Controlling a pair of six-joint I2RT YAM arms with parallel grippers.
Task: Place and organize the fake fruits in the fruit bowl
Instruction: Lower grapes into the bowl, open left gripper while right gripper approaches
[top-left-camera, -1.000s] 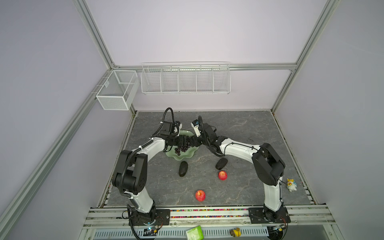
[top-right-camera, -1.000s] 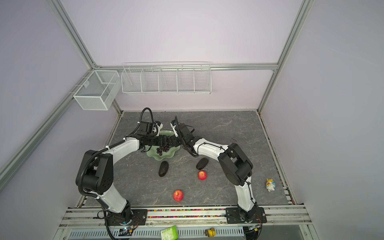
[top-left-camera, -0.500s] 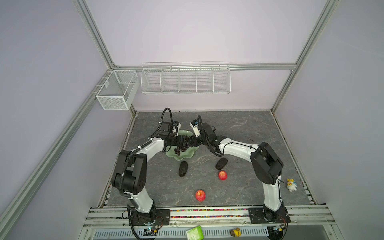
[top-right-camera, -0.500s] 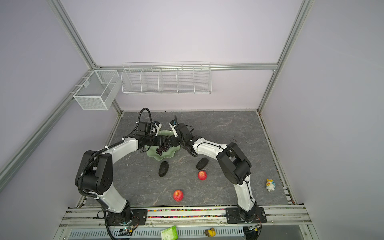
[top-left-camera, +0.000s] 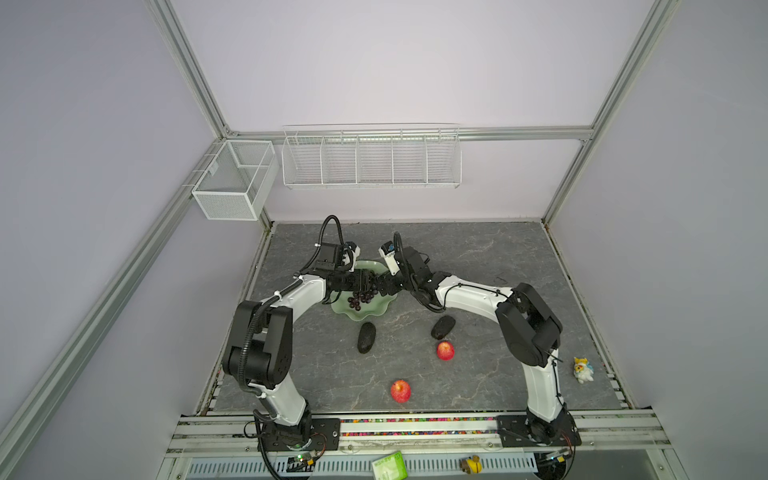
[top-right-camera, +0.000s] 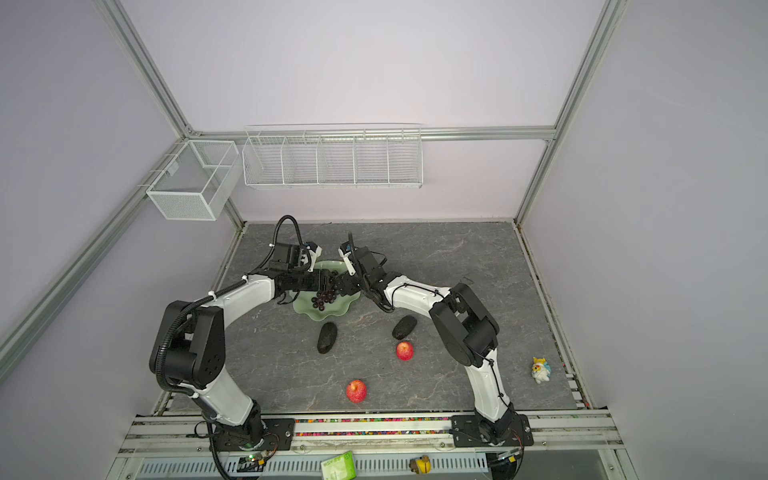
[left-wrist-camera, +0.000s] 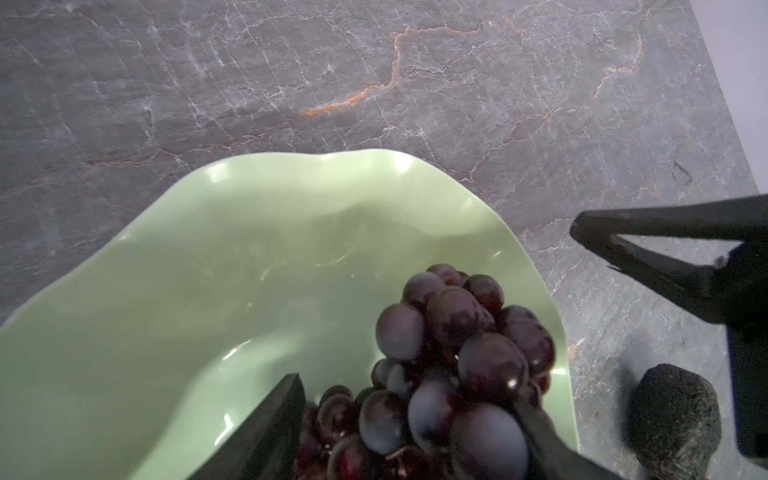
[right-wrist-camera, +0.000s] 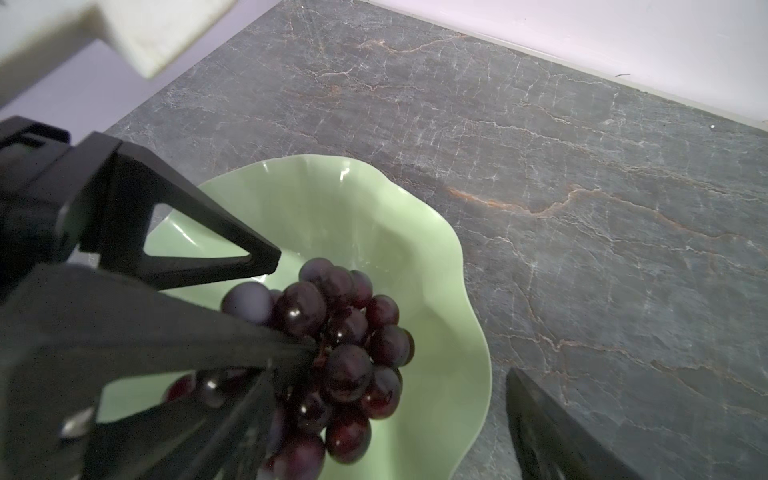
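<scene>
A dark purple bunch of grapes (top-left-camera: 360, 300) (top-right-camera: 324, 300) rests in the pale green fruit bowl (top-left-camera: 376, 319) (top-right-camera: 337, 318). My left gripper (top-left-camera: 365, 286) (left-wrist-camera: 409, 440) is part open around the bunch's upper part (left-wrist-camera: 457, 353). From the right, my right gripper (top-left-camera: 384, 286) (right-wrist-camera: 386, 419) stands open at the bowl's rim (right-wrist-camera: 469, 316), close to the grapes (right-wrist-camera: 345, 353). Two blackish avocados (top-left-camera: 366, 337) (top-left-camera: 443, 327) and two red apples (top-left-camera: 445, 350) (top-left-camera: 400, 390) lie on the grey tabletop in front of the bowl.
A small yellow toy figure (top-left-camera: 582, 370) stands near the table's right edge. Two white wire baskets (top-left-camera: 232, 183) (top-left-camera: 371, 160) hang on the back and left walls. In the left wrist view one avocado (left-wrist-camera: 675, 419) lies just past the bowl (left-wrist-camera: 208, 291).
Both wrists have drifted very slightly over the bowl. The grapes stay resting in the bowl.
</scene>
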